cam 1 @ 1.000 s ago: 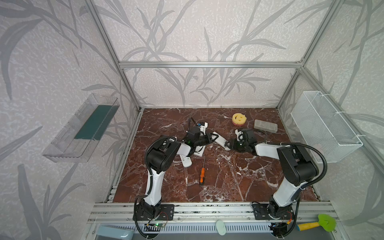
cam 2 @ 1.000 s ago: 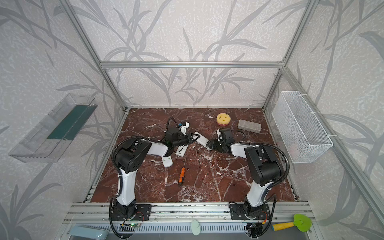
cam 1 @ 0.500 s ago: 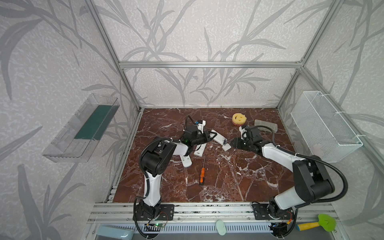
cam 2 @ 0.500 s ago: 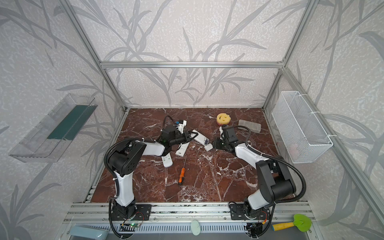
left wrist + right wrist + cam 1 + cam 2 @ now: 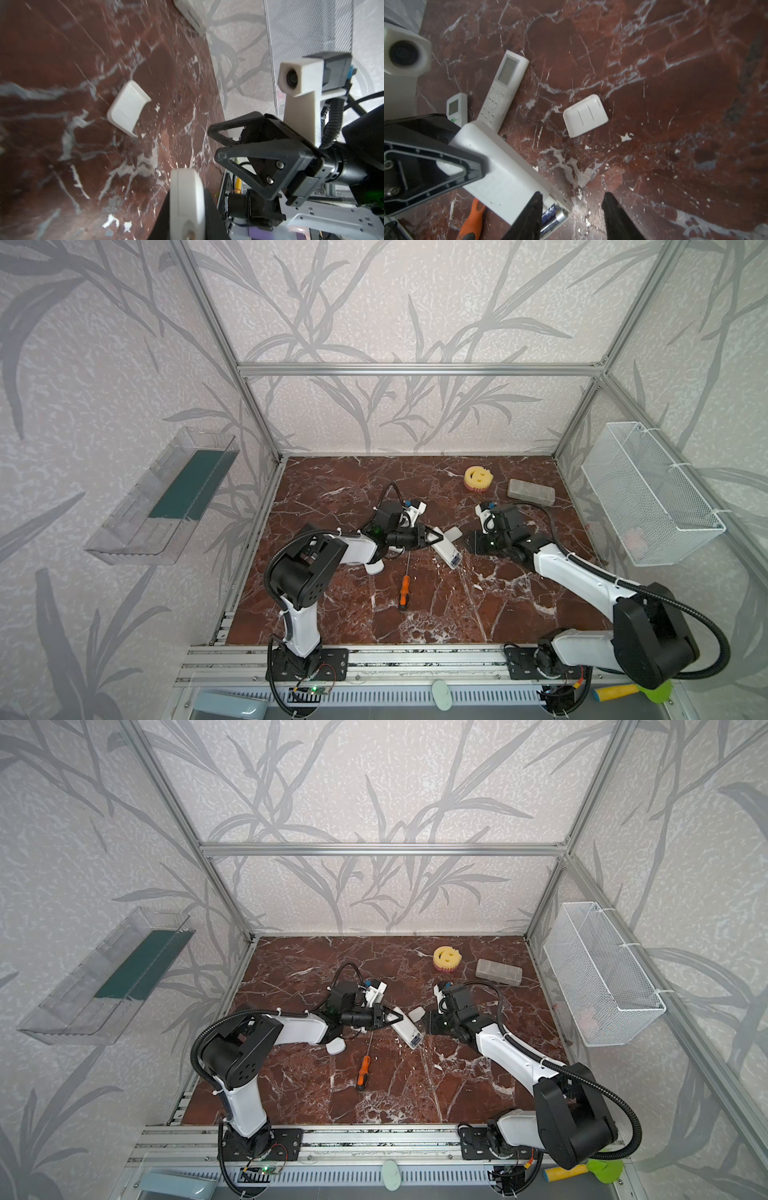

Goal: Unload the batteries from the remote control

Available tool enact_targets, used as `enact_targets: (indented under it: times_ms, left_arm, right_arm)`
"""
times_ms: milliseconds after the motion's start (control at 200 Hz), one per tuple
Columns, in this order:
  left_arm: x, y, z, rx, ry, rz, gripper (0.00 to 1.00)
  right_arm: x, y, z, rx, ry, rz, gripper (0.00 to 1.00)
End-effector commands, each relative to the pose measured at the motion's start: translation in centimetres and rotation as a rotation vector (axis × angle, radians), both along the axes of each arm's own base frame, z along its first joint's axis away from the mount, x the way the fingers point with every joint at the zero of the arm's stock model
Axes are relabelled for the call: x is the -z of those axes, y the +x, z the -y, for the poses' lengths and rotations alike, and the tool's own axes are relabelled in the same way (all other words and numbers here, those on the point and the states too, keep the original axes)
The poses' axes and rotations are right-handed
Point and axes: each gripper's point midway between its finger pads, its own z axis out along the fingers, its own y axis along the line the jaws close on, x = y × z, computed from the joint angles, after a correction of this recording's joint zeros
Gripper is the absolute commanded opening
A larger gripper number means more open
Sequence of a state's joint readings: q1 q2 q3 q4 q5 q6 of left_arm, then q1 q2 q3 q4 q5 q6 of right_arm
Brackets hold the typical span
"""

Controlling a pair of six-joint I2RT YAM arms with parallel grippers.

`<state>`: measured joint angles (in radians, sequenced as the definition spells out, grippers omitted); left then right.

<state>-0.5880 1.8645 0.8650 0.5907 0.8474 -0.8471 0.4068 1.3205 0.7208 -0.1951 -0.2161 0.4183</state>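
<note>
My left gripper (image 5: 433, 537) is shut on a white remote control (image 5: 446, 552), holding it tilted above the marble floor; in the left wrist view its rounded end (image 5: 186, 199) sits between the jaws. The remote's (image 5: 500, 178) back compartment is uncovered at its free end, and dark blue and silvery batteries (image 5: 555, 215) lie inside. My right gripper (image 5: 572, 216) is open just at that end, one fingertip (image 5: 534, 209) overlapping the batteries, the other over bare floor. In both top views the right gripper (image 5: 430, 1026) faces the remote (image 5: 407, 1032) from the right.
A loose white cover (image 5: 585, 115) lies on the floor beyond the remote. A long white remote (image 5: 504, 89) and a small one (image 5: 456, 109) lie under the left arm. An orange-handled screwdriver (image 5: 404, 593) lies in front. A yellow sponge (image 5: 478, 477), grey block (image 5: 531, 491) and wire basket (image 5: 648, 497) are at the back right.
The right arm has stretched out, its elbow swinging to the right and forward, while its gripper stays by the remote's free end. The left gripper keeps holding the remote, now angled more toward the front.
</note>
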Motion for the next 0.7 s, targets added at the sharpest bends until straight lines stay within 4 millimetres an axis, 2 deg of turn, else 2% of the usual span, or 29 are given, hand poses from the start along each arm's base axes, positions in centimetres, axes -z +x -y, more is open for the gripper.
enact_targets:
  times_ms: [0, 50, 175, 320, 385, 510, 700]
  left_arm:
    - [2.0, -2.4, 0.0, 0.083, 0.042, -0.065, 0.0]
    - [2.7, -2.5, -0.2, 0.082, 0.065, -0.077, 0.0]
    - [4.3, -2.4, -0.3, 0.093, 0.127, -0.097, 0.11]
    - [5.0, -1.8, 0.1, 0.103, 0.152, -0.103, 0.2]
    - [5.6, -1.4, -0.1, 0.105, 0.192, -0.095, 0.28]
    - [5.8, -0.3, -0.6, 0.089, 0.243, -0.064, 0.43]
    - [5.5, 2.1, -1.6, 0.042, 0.27, -0.024, 0.51]
  right_arm:
    - [0.4, -1.3, 0.5, 0.0, -0.022, -0.022, 0.47]
    - [0.5, -1.5, 0.7, 0.001, -0.024, -0.027, 0.46]
    - [1.0, -2.0, 0.7, -0.004, -0.025, -0.043, 0.45]
    - [1.3, -2.1, 0.5, -0.011, -0.023, -0.051, 0.44]
    - [1.5, -2.2, 0.5, -0.012, -0.024, -0.054, 0.44]
    - [2.2, -2.4, 0.5, -0.017, -0.024, -0.071, 0.44]
    - [3.3, -2.4, 0.3, -0.017, -0.025, -0.086, 0.44]
